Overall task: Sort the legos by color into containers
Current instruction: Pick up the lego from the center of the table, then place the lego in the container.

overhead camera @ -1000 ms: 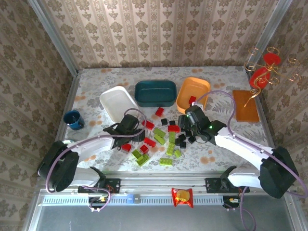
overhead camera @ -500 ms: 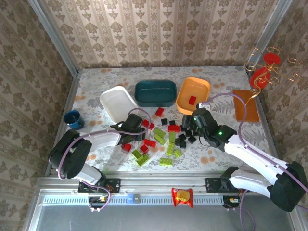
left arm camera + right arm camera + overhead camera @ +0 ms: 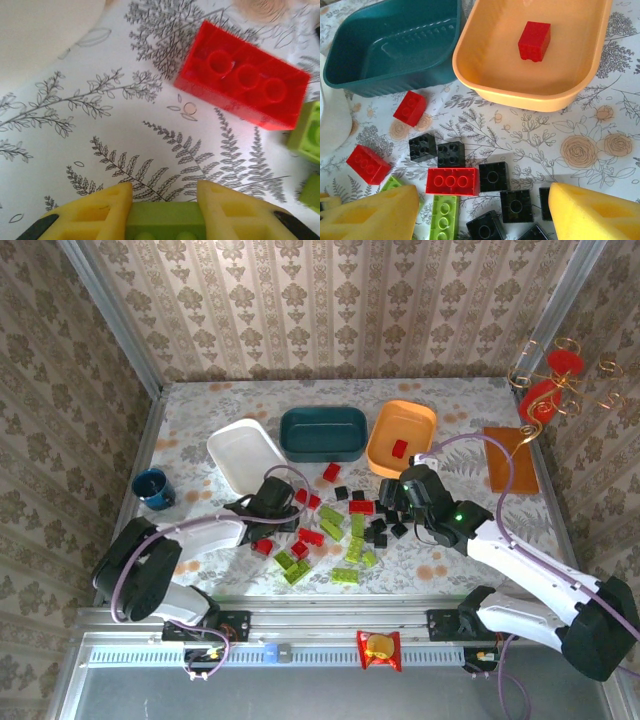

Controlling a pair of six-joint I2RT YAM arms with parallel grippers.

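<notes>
Obs: left claw (image 3: 164, 194) clamped on a lime green brick (image 3: 162, 226), low over the table (image 3: 100, 130) beside the white tray (image 3: 40, 30), probably its destination. The right claw (image 3: 484, 196) is spread wide and empty above the black bricks (image 3: 451, 153). The orange tray (image 3: 490, 85) holds one red brick (image 3: 534, 41), so reds go there; the teal tray (image 3: 390, 45) is bare.

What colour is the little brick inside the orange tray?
Red. The brick shows best in the right wrist view.

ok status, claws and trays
Left claw shut on lime brick. Right claw open over black bricks. One red brick in orange tray.
</notes>
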